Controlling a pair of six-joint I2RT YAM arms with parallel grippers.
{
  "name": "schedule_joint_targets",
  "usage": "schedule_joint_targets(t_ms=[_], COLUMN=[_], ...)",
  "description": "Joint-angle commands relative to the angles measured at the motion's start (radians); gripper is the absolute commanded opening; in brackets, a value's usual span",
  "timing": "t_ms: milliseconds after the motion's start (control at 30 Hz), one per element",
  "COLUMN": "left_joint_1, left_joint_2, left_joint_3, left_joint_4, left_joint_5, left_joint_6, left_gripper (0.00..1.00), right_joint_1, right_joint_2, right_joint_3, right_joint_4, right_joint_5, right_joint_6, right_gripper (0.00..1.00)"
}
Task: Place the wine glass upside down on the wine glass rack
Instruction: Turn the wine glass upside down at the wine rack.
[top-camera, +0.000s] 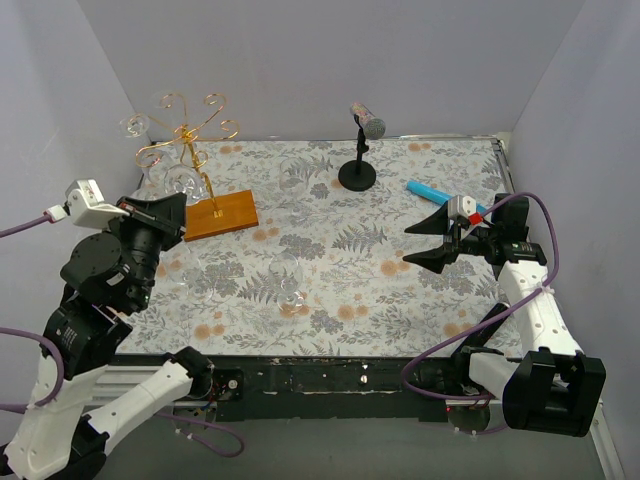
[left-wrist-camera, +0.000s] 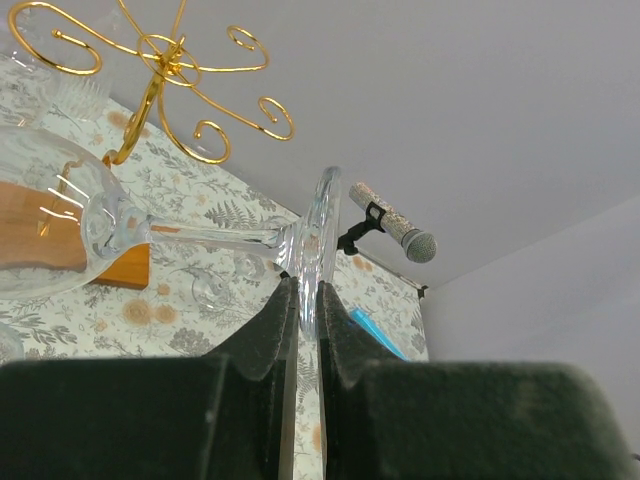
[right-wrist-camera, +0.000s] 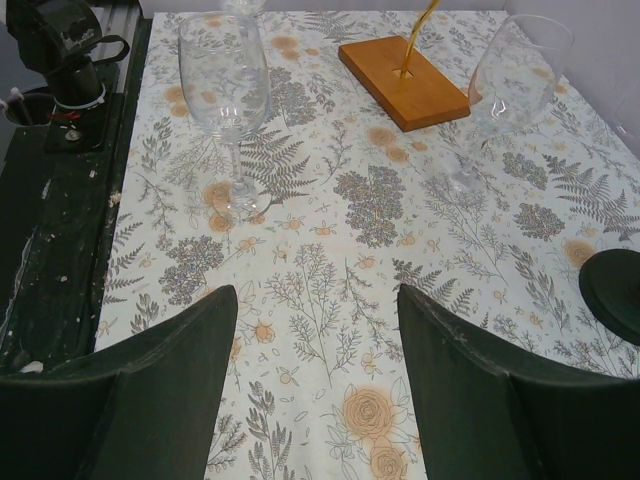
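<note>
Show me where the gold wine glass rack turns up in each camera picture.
Top external: wine glass rack whole, upper left.
Left wrist: wine glass rack top left, seen from below.
Right wrist: wine glass rack top centre, only wooden base and lower stem.
Shared landmark: black microphone stand, right of the wine glass rack in all three.

The right gripper (right-wrist-camera: 315, 295) is hanging over the floral cloth (right-wrist-camera: 330, 250), its jaws standing wide apart with nothing between them. A glass (right-wrist-camera: 224, 75) is standing upright at upper left. A second glass (right-wrist-camera: 515, 75) is standing at upper right, near the rack (right-wrist-camera: 400, 82), whose gold stem is rising from its wooden base out of view. A black disc (right-wrist-camera: 615, 290) is showing at the right edge.
</note>
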Motion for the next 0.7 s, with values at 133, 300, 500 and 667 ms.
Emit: schedule_joint_targets(t_ms=[133, 300, 500, 667], left_joint_1=[-0.003, -0.003, -0.003, -0.002], left_joint_2=[0.029, 0.082, 0.117, 0.146], left_joint_3=[-0.075, -0.091, -0.102, -0.138], left_joint_4=[0.143, 0.220, 0.264, 0.289], left_joint_5=[0.023, 0.062, 0.094, 0.161], left_joint_6=[-0.017, -0.016, -0.020, -0.065], left_gripper=[0.00, 0.00, 0.00, 0.00], right_joint_1=[-0.004, -0.004, -0.004, -0.004], right_joint_2=[0.001, -0.009, -0.009, -0.009], right_joint_3=[0.008, 0.009, 0.012, 0.017], right_joint_4=[-0.001, -0.001, -0.006, -0.021], right_joint_5=[-0.021, -0.015, -0.019, -0.016], right_joint_6=[-0.008, -0.008, -0.011, -0.025], right_gripper=[0.73, 0.73, 0.73, 0.73])
